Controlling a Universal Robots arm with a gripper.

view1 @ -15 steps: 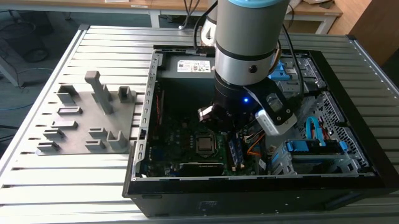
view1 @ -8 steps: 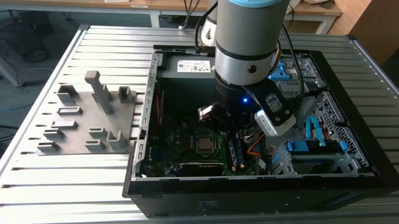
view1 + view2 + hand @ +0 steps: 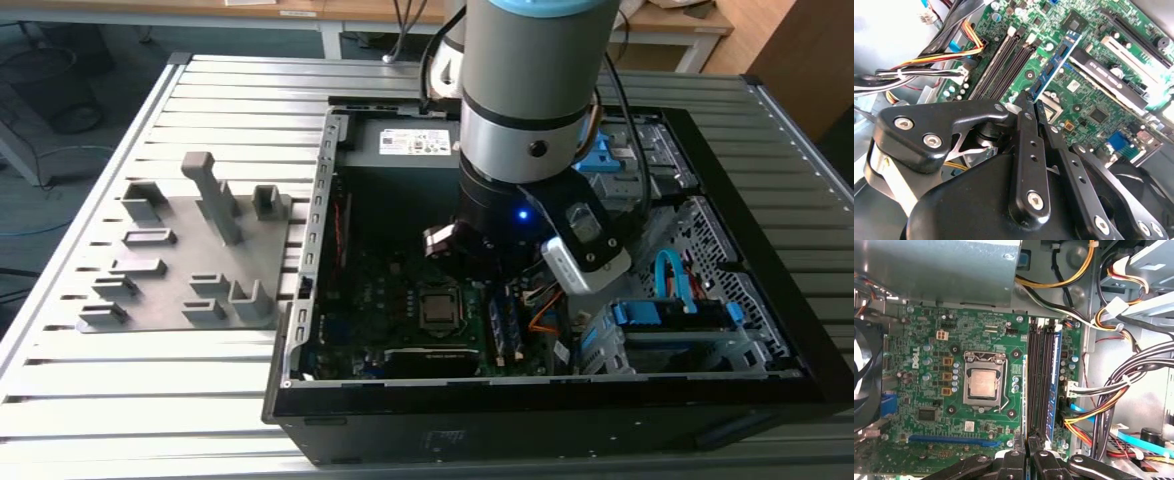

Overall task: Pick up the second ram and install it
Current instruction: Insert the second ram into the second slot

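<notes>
Grey moulded fixture tray (image 3: 180,255) sits bare on the ribbed metal table (image 3: 120,400) at the exterior view's left. Right of it lies the open black computer case (image 3: 561,425), the arm's black claw (image 3: 487,262) lowered over the green motherboard (image 3: 387,320).

In the second wrist view the claw (image 3: 1031,107) is pinched nearly closed on the second ram (image 3: 1053,65), a thin blue stick with dark chips, held edge-on above the board beside the long black memory slots (image 3: 1004,62). The first wrist view shows the stick (image 3: 1025,395) lined up at the slot bank's near edge, another blue module (image 3: 1057,385) already seated further right. Doing this well likely means keeping the stick square to its slot and pressing evenly.
</notes>
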